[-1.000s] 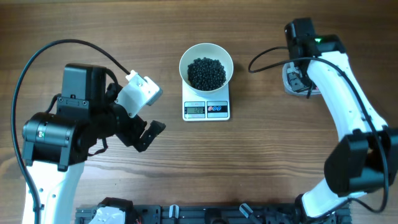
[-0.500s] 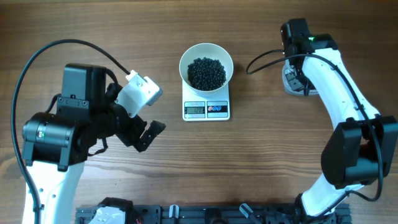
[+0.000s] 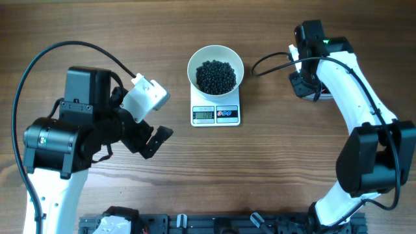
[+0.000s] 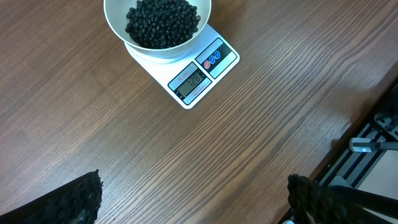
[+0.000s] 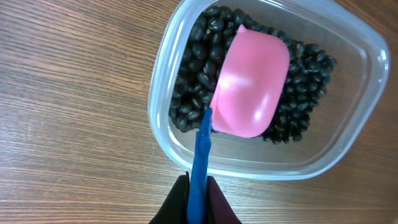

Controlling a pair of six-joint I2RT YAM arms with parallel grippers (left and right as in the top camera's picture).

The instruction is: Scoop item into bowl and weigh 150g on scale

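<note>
Overhead view: the round plain white bowl [image 3: 192, 60] sits on the small flat white rectangular kitchen scale [image 3: 216, 115], at the middle of the wooden bench [image 3: 273, 169] near its far edge. The bowl holds a heap of small round black beans [image 3: 216, 76]. The scale's grey display is lit; its digits read about 128.

The left gripper [image 4: 196, 202] hangs above bare bench to the near left of the scale, jaws spread wide and holding nothing.

The right gripper [image 5: 198, 202] is pressed together on the blue handle of a pink-cupped plastic scoop [image 5: 252, 81]. The cup rests on more black beans inside a clear rounded-rectangular plastic tub [image 5: 160, 99], toward the far right corner.
</note>
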